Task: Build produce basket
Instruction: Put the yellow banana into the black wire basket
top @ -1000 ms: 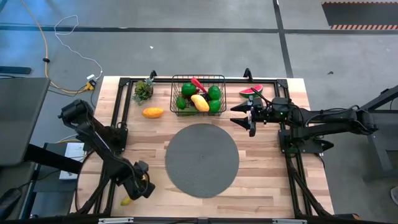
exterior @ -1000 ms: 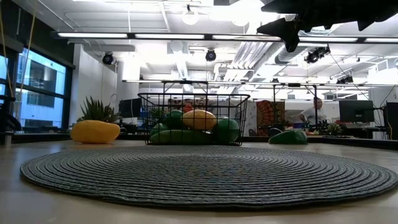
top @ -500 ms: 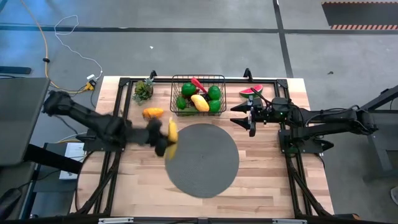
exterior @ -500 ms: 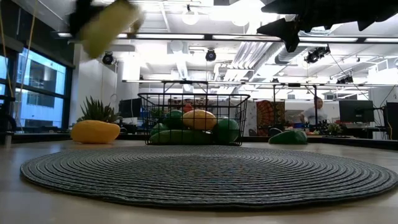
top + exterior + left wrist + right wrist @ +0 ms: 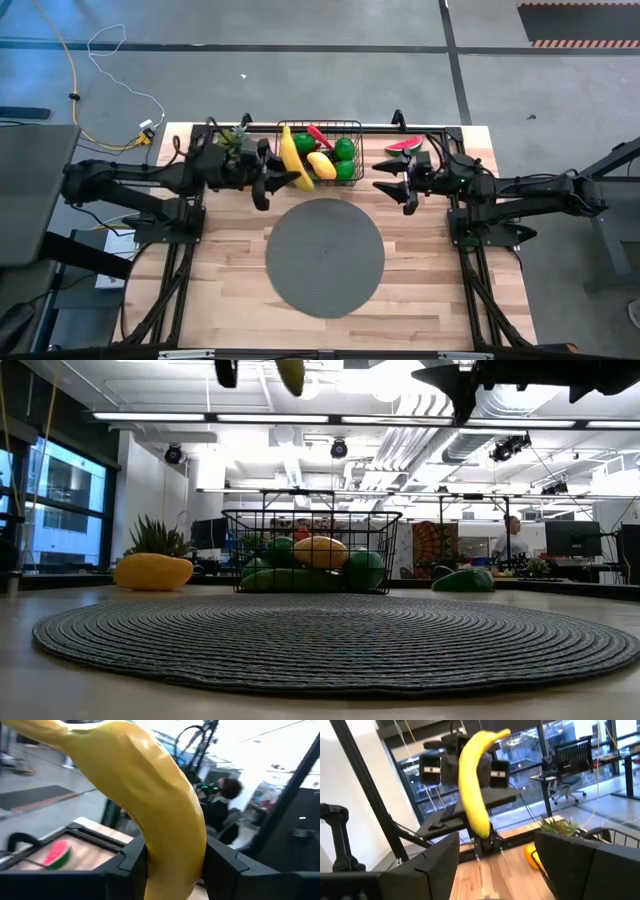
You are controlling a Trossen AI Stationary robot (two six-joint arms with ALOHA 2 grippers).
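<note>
- Now the left gripper (image 5: pixel 280 172) is clenched on a yellow banana (image 5: pixel 291 157), holding it in the air at the left edge of the black wire basket (image 5: pixel 352 127), at the far side of the table (image 5: pixel 420 290).
- Inside the basket lie green limes (image 5: pixel 345 150), a yellow-orange piece (image 5: pixel 321 165) and a red chilli (image 5: pixel 319 136).
- Right of the basket, the right gripper (image 5: pixel 392 182) hangs with its fingers spread, grasping nothing.
- A watermelon slice (image 5: pixel 404 146) lies on the table just beyond it.
- A round grey mat (image 5: pixel 324 256) lies mid-table, near the basket.
- A small plant (image 5: pixel 231 143) stands left of the basket.
</note>
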